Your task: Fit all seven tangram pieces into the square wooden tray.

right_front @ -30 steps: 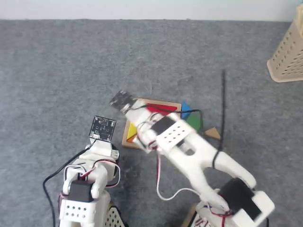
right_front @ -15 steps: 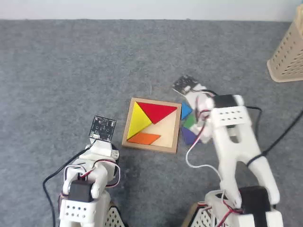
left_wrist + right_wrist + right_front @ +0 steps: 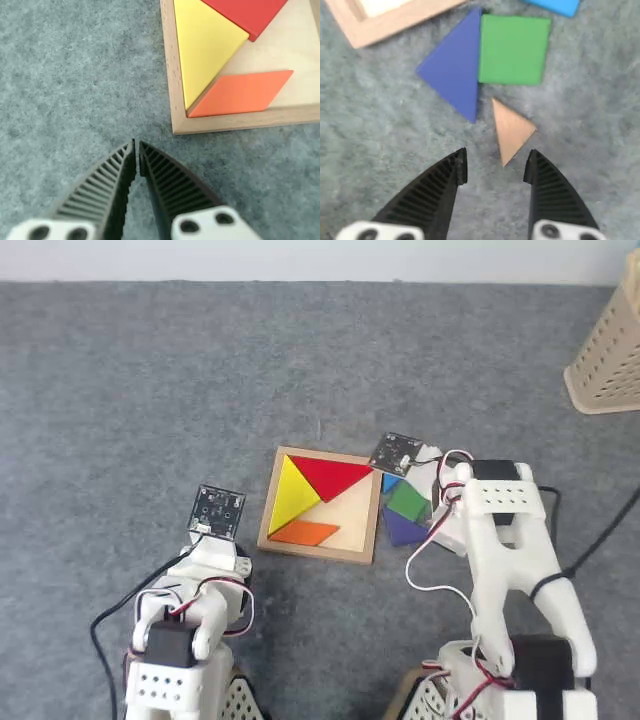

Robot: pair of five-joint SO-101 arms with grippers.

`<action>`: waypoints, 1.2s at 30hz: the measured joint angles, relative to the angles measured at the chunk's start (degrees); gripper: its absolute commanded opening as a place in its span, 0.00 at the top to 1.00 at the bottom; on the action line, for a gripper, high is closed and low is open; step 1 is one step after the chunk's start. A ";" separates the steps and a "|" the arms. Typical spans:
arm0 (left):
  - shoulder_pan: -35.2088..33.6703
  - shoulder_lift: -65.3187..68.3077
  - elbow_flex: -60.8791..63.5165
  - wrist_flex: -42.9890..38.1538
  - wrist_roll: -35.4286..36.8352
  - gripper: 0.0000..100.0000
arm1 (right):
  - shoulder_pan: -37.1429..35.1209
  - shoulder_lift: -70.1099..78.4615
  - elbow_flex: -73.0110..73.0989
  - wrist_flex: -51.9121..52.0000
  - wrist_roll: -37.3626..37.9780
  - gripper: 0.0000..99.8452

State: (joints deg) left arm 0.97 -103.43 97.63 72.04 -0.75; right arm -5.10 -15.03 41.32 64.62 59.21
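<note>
The small tan triangle lies flat on the carpet near the wooden tray, one sharp corner aimed between the spread jaws of the right gripper. The blue triangle almost touches it. The left gripper is pinched together.

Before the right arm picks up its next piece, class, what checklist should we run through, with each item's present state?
1. The right gripper is open: ok.
2. The tan triangle has its tip between the fingers: ok.
3. The tan triangle is clear of the dark blue triangle: cannot tell, their corners sit very close.
4. The tray has bare floor to fill: ok.
5. The left gripper is shut and off the tray: ok.
</note>
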 measured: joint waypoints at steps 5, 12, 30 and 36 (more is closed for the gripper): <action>0.09 0.00 0.00 0.00 0.00 0.99 | 0.09 0.70 0.00 -1.67 0.70 0.80; 0.00 0.00 0.00 0.00 0.00 0.99 | 0.09 12.57 -4.66 -2.73 0.70 0.80; 0.18 0.00 0.00 0.00 0.00 0.99 | 0.53 17.41 -8.00 -3.43 0.70 0.80; 0.09 0.00 0.00 0.00 0.00 0.99 | 0.44 9.93 -8.00 0.62 0.70 0.80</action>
State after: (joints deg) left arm 1.05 -103.43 97.63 72.04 -0.75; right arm -4.66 -5.10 33.32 65.23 59.91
